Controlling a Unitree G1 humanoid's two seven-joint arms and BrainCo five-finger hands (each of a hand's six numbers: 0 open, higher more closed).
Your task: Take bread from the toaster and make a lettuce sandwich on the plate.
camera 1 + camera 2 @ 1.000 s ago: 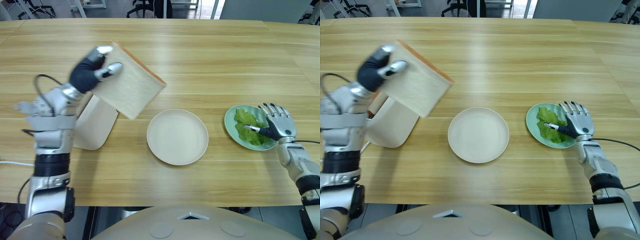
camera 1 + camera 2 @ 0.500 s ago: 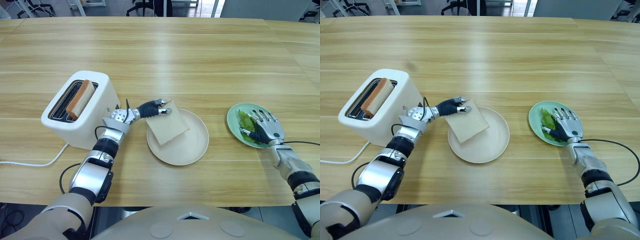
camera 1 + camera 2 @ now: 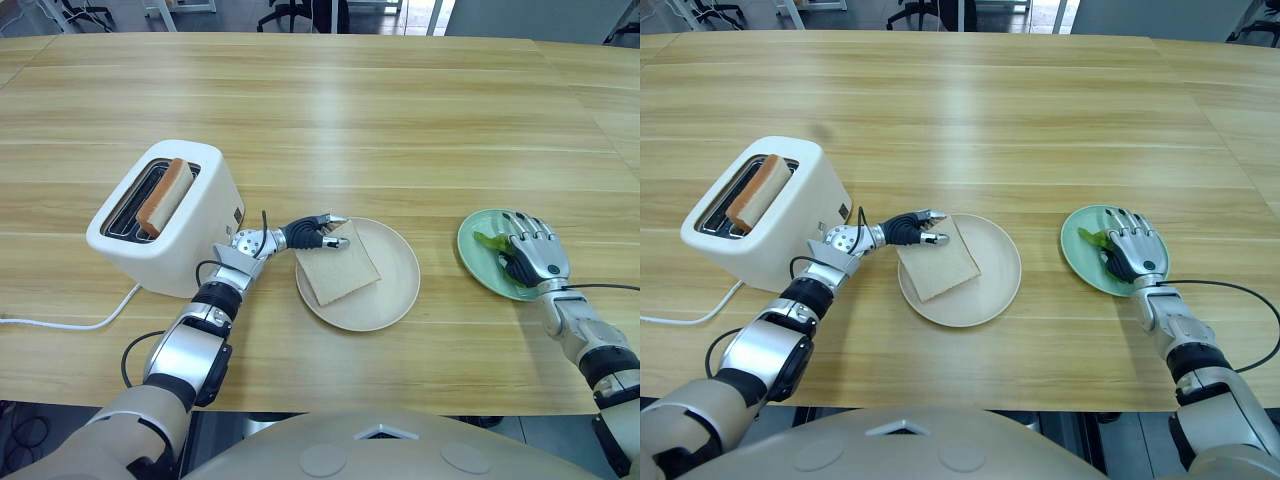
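Gripping the bread slice (image 3: 340, 273), the left hand (image 3: 308, 233) rests at the plate (image 3: 398, 278).

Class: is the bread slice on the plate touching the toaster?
Apart. The left eye view shows bare table and the left hand lying between the slice and the toaster.

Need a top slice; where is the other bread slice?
Left eye view, left side: the other bread slice stands in the toaster, left of the plate.
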